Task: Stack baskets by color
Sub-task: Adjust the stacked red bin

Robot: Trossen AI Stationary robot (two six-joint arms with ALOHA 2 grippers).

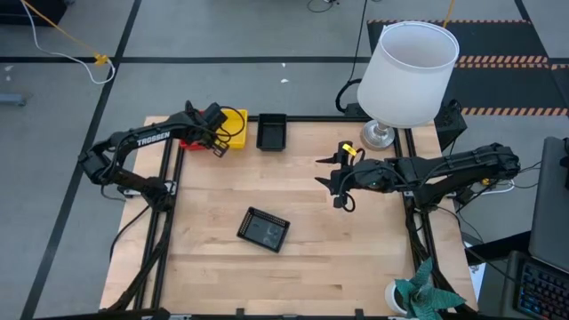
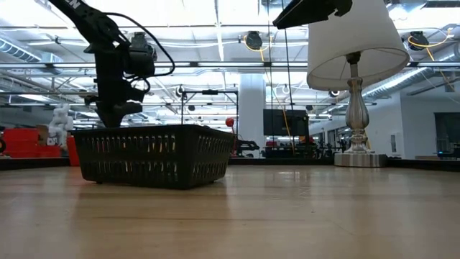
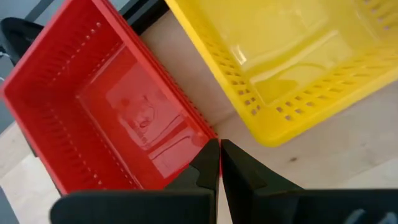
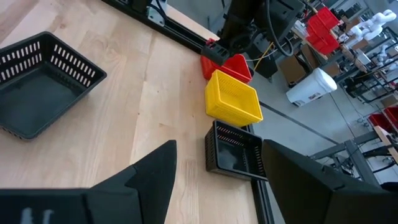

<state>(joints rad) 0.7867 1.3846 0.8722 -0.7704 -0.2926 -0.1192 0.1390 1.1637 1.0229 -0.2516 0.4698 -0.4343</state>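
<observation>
A red basket [image 1: 189, 140] stands at the table's far left corner, with a yellow basket [image 1: 234, 126] beside it and a black basket [image 1: 271, 132] farther right along the far edge. My left gripper [image 3: 219, 163] is shut on the red basket [image 3: 106, 106]. Another black basket [image 1: 264, 228] rests flat on its bottom at mid-table, and stands left of centre in the low view [image 2: 154, 155]. My right gripper [image 1: 336, 182] hangs open above the table's right half, holding nothing. My left gripper pinches the red basket's side wall at its rim, near a corner [image 3: 210, 138]. One finger is inside the basket and one outside. The fingers come slanting down from above. Whether the basket's bottom is off the table I cannot tell.
A large white lampshade on a silver lamp [image 1: 409, 76] stands at the far right corner. A green plant [image 1: 425, 292] sits at the near right corner. Bare wood lies around the middle black basket.
</observation>
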